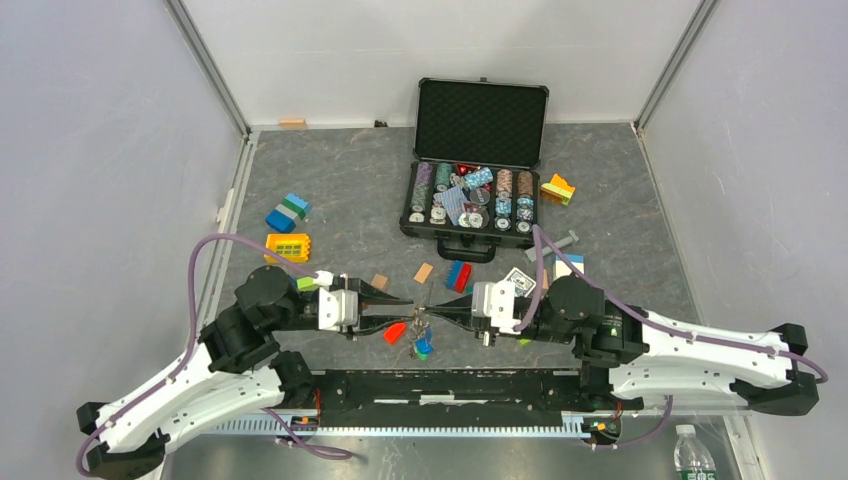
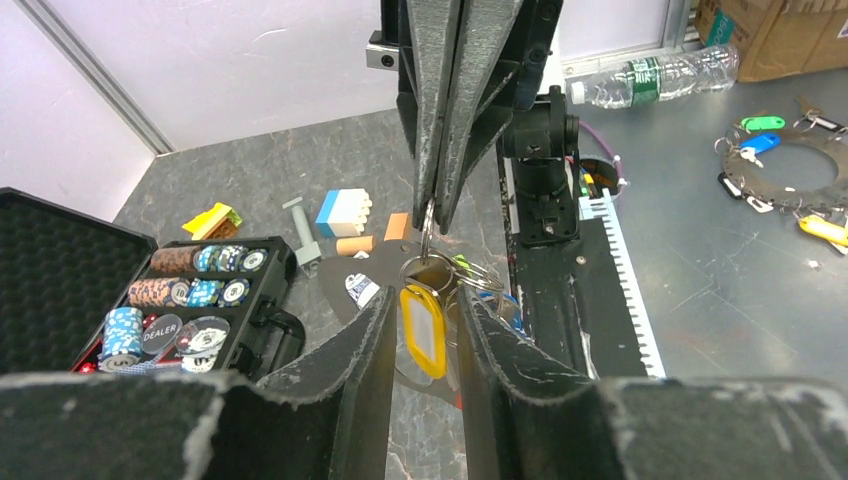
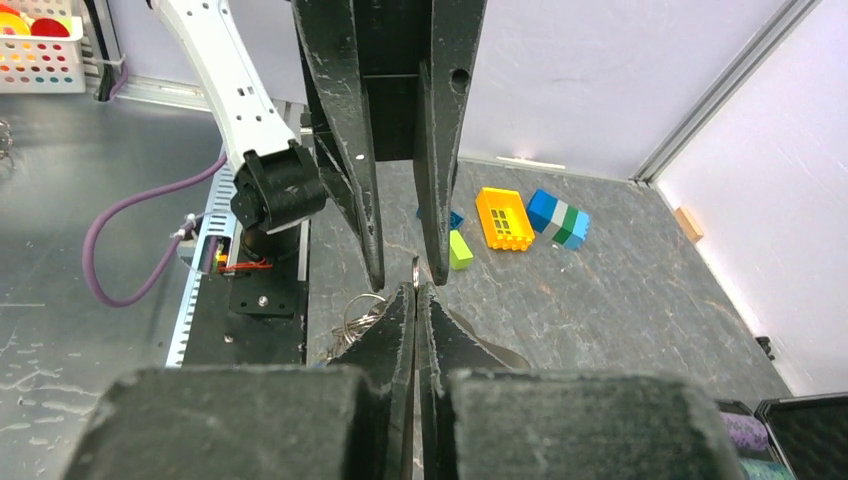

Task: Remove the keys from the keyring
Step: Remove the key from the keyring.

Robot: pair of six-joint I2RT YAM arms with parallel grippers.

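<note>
The task looks barely begun: as far as the pictures show, no key has come off. The keys (image 1: 418,338) hang in one bunch low in the centre of the overhead view, lifted off the grey bench (image 1: 330,190) between the two arms. A red toy block lies on the bench to the left of the bunch and a blue tag sits at the bottom of the bunch. No loose key shows on the bench among the toy blocks (image 1: 288,212) or near the open poker chip case (image 1: 480,120) in the upper middle of the frame.

The right hand (image 3: 416,292) is pinched tight on the thin wire of the keyring (image 2: 427,232), and the bunch hangs from that grip. The left hand (image 3: 406,280) faces it tip to tip, its fingers narrowly apart. In its own wrist view they flank a yellow tag (image 2: 423,332) at the frame's centre without clearly clamping it, and I cannot tell whether either finger touches it.

What is left is nearly everything. One key has to be gripped, worked round the split coil and freed, and then each of the others in turn. The rings overlap in the left wrist view, so I cannot count the keys.
</note>
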